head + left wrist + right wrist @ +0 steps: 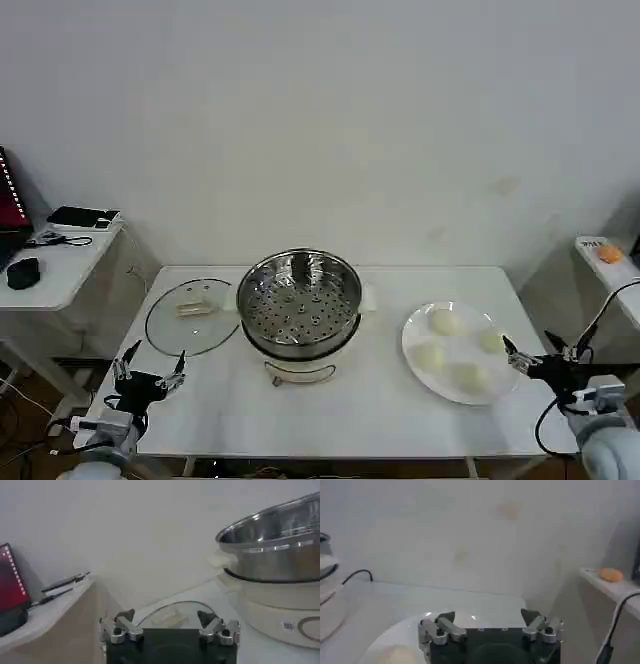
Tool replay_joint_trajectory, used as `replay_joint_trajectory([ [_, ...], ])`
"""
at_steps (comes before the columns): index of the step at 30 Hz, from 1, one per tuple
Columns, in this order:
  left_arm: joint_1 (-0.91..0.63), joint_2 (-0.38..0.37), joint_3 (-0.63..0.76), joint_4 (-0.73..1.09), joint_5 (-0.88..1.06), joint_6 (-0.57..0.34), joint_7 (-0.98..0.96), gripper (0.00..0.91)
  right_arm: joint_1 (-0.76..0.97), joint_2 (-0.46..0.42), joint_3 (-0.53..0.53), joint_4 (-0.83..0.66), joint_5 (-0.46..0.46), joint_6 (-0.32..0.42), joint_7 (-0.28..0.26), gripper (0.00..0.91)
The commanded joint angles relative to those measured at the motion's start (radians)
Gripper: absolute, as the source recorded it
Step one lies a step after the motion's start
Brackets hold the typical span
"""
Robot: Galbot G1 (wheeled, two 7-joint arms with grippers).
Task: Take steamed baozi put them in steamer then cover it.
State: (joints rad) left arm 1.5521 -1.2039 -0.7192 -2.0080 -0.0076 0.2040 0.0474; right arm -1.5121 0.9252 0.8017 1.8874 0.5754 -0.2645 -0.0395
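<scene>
Buns, four pale cream-white steamed baozi, lie on a flat white plate beside the uncovered shiny steel steamer; left gripper and right gripper hang spread, empty.

The left gripper has a black body with silver metal fingers fixed by round screws. The right gripper looks the same. Pale grey wrists carry thin black cables.
</scene>
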Motion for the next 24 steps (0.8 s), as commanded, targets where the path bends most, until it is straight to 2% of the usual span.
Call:
replay_joint_trajectory([
  [1, 0.001, 0.004, -0.002, -0.012, 0.004, 0.002, 0.005, 0.907, 0.085, -0.046, -0.011, 0.006, -0.063, -0.079, 0.013, 0.907],
  [4, -0.004, -0.009, -0.001, -0.007, 0.005, 0.000, 0.001, 0.907, 0.156, -0.107, -0.022, -0.013, -0.147, -0.153, -0.046, 0.907],
  [5, -0.004, -0.015, -0.001, -0.008, 0.006, -0.001, -0.001, 0.907, 0.220, -0.146, -0.040, -0.031, -0.183, -0.196, -0.093, 0.907],
  [6, -0.003, -0.020, -0.001, -0.010, 0.007, -0.001, -0.001, 0.907, 0.254, -0.171, -0.050, -0.043, -0.190, -0.210, -0.109, 0.907],
  [8, 0.006, -0.032, 0.002, -0.017, 0.010, -0.004, -0.004, 0.907, 0.370, -0.247, -0.096, -0.103, -0.230, -0.239, -0.252, 0.907],
  [9, 0.010, -0.034, 0.003, -0.020, 0.012, -0.006, -0.005, 0.907, 0.406, -0.272, -0.136, -0.129, -0.282, -0.225, -0.311, 0.907],
  [11, 0.018, -0.038, 0.005, -0.025, 0.017, -0.014, -0.005, 0.907, 0.491, -0.310, -0.189, -0.175, -0.360, -0.196, -0.385, 0.907],
  [13, 0.022, -0.040, 0.003, -0.028, 0.022, -0.018, -0.006, 0.907, 0.584, -0.361, -0.266, -0.225, -0.443, -0.175, -0.512, 0.907],
  [19, 0.040, -0.042, -0.003, -0.046, 0.021, -0.021, -0.009, 0.907, 0.787, -0.466, -0.462, -0.324, -0.625, -0.148, -0.774, 0.907],
  [21, 0.047, -0.042, -0.002, -0.060, 0.020, -0.023, -0.007, 0.907, 0.871, -0.487, -0.537, -0.341, -0.676, -0.114, -0.870, 0.907],
  [22, 0.048, -0.042, -0.002, -0.061, 0.020, -0.023, -0.007, 0.907, 0.898, -0.487, -0.564, -0.346, -0.683, -0.101, -0.901, 0.907],
  [23, 0.047, -0.042, -0.001, -0.061, 0.021, -0.023, -0.007, 0.907, 0.928, -0.483, -0.586, -0.365, -0.707, -0.073, -0.952, 0.907],
  [24, 0.047, -0.042, 0.000, -0.061, 0.020, -0.023, -0.008, 0.907, 0.968, -0.471, -0.632, -0.403, -0.731, -0.012, -1.013, 0.907],
])
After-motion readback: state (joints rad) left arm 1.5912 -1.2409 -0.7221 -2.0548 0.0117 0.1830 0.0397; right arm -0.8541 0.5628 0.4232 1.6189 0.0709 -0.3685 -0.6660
